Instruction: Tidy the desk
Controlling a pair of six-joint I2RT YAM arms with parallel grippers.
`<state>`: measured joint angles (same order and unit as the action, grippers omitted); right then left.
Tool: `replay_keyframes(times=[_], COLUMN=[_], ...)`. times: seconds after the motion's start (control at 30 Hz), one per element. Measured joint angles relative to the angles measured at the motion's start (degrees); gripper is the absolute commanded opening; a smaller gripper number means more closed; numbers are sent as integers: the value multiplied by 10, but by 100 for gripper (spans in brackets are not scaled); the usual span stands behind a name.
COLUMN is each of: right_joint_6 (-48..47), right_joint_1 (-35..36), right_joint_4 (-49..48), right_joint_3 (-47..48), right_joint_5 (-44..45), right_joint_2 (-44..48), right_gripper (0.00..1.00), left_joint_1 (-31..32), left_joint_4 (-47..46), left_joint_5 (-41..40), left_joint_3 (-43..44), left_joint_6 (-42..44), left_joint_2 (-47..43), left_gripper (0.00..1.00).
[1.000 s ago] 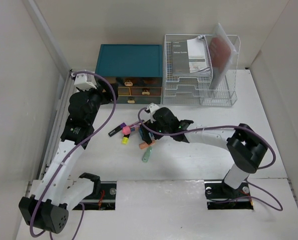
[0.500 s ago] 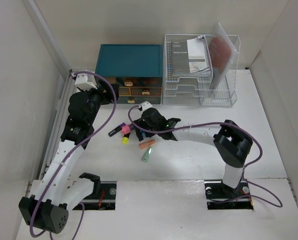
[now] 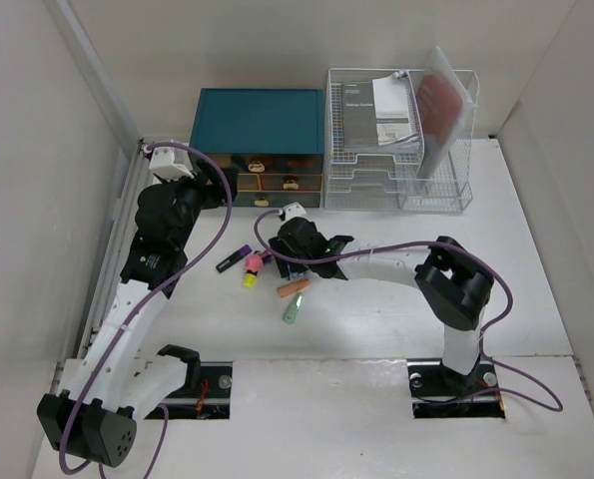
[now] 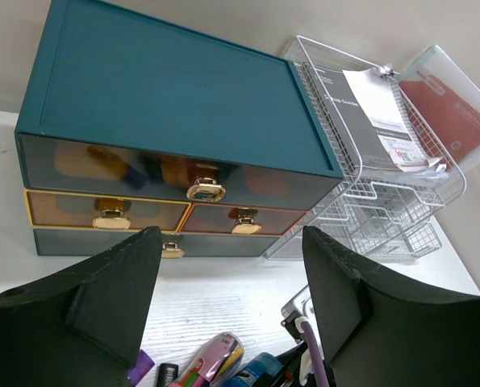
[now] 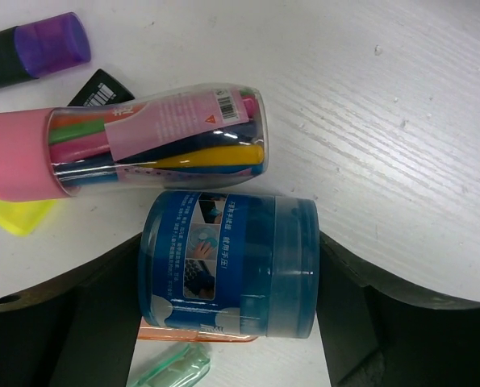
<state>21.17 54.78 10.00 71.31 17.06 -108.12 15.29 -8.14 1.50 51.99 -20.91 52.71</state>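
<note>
At the far edge of the desk (image 3: 536, 259), the drawer chest (image 3: 260, 122) stands just left of the wire rack (image 3: 446, 180), which has a booklet (image 3: 381, 112) in its top tray. Nearer, about mid-desk, a jar (image 5: 227, 264) is held between the fingers of the right claw (image 5: 227, 270). A tube of pens (image 5: 135, 141) lies just left of the jar, a marker (image 5: 30, 48) lies farther left, and a highlighter (image 3: 294, 287) lies on the tube's near side.

Counter (image 3: 536, 249): flat, white, with two cut-out slots along its front edge.
- Back, centre: teal drawer chest (image 3: 261, 122), with a white wire rack (image 3: 376, 190) just beside it on the right.
- Middle, clustered:
  - black marker (image 5: 30, 48) with a purple cap
  - clear tube of coloured pens (image 5: 143, 141) with a pink cap, lying flat
  - yellow highlighter (image 5: 18, 216)
  - blue jar (image 5: 227, 264) on its side, just beside the tube; possibly raised off the surface, contact unclear
  - orange piece (image 3: 294, 288)
  - pale green piece (image 3: 293, 308)
</note>
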Motion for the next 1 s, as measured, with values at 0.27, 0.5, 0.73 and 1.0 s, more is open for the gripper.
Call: replay_keyframes(times=[0.27, 0.5, 0.73, 1.0], right_joint_6=[-51, -175, -296, -309], right_joint_1=[0, 0, -2, -141], right_joint_4=[18, 24, 24, 58], right_joint_3=[-20, -54, -57, 37], right_joint_5=[6, -46, -101, -177], right_joint_2=[36, 159, 268, 278], right_gripper=[15, 9, 0, 0], left_joint_1=[0, 0, 0, 0], left_joint_4=[-2, -14, -35, -51], left_joint_5=[2, 17, 52, 90], left_joint_3=[0, -7, -14, -16], left_joint_6=[-2, -10, -26, -43], left_joint_2=[0, 2, 33, 115], left_gripper=[63, 62, 56, 59])
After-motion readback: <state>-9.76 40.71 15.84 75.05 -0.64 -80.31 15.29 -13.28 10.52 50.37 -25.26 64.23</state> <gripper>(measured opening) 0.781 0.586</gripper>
